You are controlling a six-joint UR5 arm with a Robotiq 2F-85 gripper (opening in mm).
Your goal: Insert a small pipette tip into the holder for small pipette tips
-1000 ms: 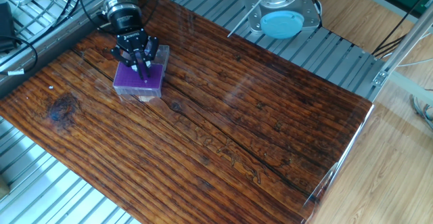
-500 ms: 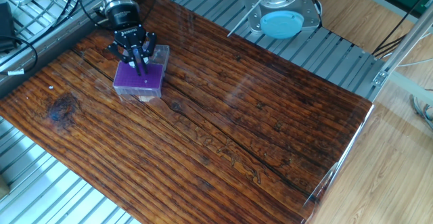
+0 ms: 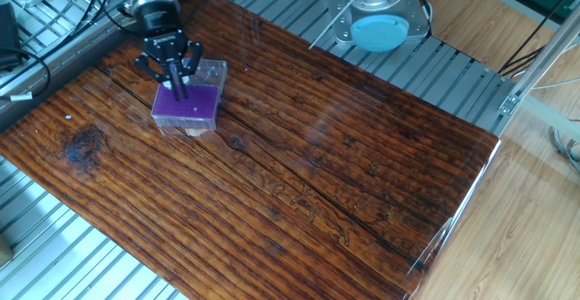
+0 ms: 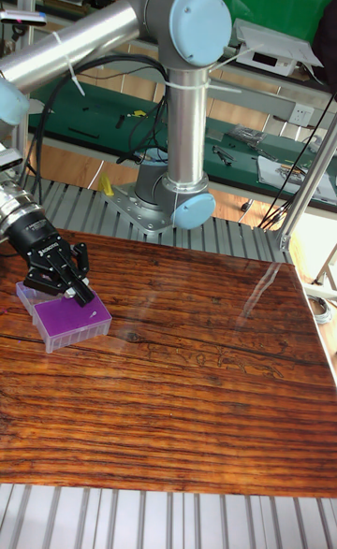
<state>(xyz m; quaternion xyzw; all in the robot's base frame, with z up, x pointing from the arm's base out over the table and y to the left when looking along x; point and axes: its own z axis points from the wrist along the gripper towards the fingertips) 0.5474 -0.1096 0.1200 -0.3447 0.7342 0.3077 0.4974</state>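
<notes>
The holder for small pipette tips (image 3: 189,109) is a clear box with a purple top grid, standing at the far left of the wooden table (image 3: 299,164). It also shows in the tall fixed view, where the holder (image 4: 62,319) sits at the left edge. My gripper (image 3: 178,89) hangs just above the holder's far edge, tilted far from straight down, its fingers close together. In the tall view the gripper (image 4: 79,296) hovers over the purple grid. A small white pipette tip shows on the purple grid.
The arm's grey base with a blue cap (image 3: 377,26) stands on the slatted metal bench behind the table. Black cables (image 3: 54,28) lie at the far left. A metal frame post (image 3: 535,64) rises at the right.
The gripper has lifted off the holder's top and drifted up and to the left. The holder has stayed in place.
</notes>
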